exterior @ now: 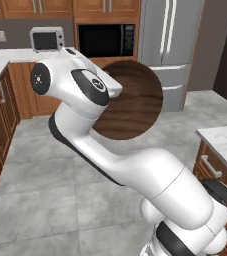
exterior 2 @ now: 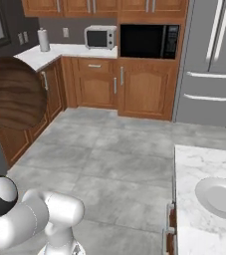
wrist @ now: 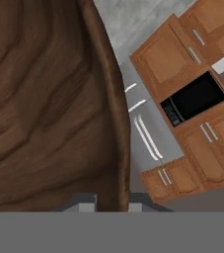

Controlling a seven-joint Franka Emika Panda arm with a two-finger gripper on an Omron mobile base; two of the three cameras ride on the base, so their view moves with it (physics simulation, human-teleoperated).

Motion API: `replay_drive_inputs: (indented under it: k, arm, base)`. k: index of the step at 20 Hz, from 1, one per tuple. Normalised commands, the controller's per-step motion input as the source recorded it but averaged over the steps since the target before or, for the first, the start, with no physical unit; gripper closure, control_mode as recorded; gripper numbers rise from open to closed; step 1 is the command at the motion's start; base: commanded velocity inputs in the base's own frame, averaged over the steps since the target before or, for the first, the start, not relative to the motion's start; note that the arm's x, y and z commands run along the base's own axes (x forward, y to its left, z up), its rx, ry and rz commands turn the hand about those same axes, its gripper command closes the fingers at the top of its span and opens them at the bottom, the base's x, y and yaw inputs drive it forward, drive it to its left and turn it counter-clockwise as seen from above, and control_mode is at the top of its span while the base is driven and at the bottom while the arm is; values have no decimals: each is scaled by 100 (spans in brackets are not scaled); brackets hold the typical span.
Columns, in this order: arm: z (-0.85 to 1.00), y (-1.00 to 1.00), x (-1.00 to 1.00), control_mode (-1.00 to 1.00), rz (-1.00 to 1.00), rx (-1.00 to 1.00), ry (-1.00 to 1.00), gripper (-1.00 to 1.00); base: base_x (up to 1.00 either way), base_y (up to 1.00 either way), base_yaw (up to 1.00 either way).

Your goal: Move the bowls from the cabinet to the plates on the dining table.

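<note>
At the left edge of the right base view, the dark wood-grain bowl (exterior 2: 12, 92) hangs in mid-air well above the grey floor, tipped on edge so its round face looks at the camera, which fits a pinch on the rim. Across the left half of the hand view its rim (wrist: 114, 123) runs down between the two finger tips of the gripper (wrist: 111, 201), whose jaws are nearly closed on that thin edge. Toward the lower right of the right base view, a pale plate (exterior 2: 219, 196) lies bare on the marble dining table (exterior 2: 194, 164), well apart from the bowl, probably where it should go.
</note>
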Motion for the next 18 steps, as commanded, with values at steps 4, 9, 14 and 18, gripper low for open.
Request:
replay_drive_inputs:
  k: [4,9,14,18]
  arm:
    - [0,0,0,100,0,0,0,100]
    - [0,0,0,100,0,0,0,100]
    - [0,0,0,100,0,0,0,100]
    - [0,0,0,100,0,0,0,100]
  base:
    - [0,0,-25]
    - [0,0,-25]
    - [0,0,-25]
    - [0,0,-25]
